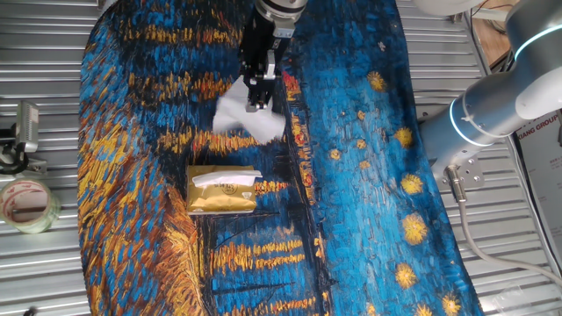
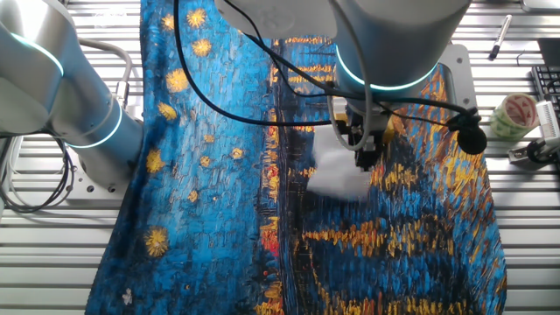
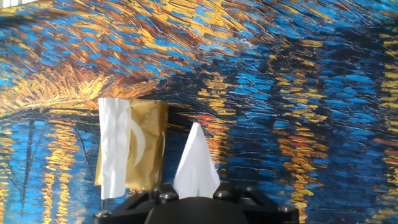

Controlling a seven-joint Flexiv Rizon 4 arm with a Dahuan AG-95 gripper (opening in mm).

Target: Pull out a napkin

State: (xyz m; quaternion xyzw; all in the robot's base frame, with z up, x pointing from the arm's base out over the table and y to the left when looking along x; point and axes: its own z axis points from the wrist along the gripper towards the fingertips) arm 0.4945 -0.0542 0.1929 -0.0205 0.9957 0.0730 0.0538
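Observation:
My gripper (image 1: 257,104) is shut on a white napkin (image 1: 246,121) and holds it in the air above the painted cloth, up and away from the gold tissue packet (image 1: 221,191). The napkin hangs crumpled below the fingers; it also shows in the other fixed view (image 2: 337,175) under the gripper (image 2: 363,162). In the hand view the napkin (image 3: 196,165) sticks out as a white point from the gripper (image 3: 196,194). The gold packet (image 3: 144,152) lies below on the cloth, with another white sheet (image 3: 113,146) poking from its slot.
The table is covered by a blue and gold painted cloth (image 1: 351,175). A roll of tape (image 1: 26,204) lies off the cloth at the left. In the other fixed view a tape roll (image 2: 514,114) and a pen (image 2: 500,35) lie at the right.

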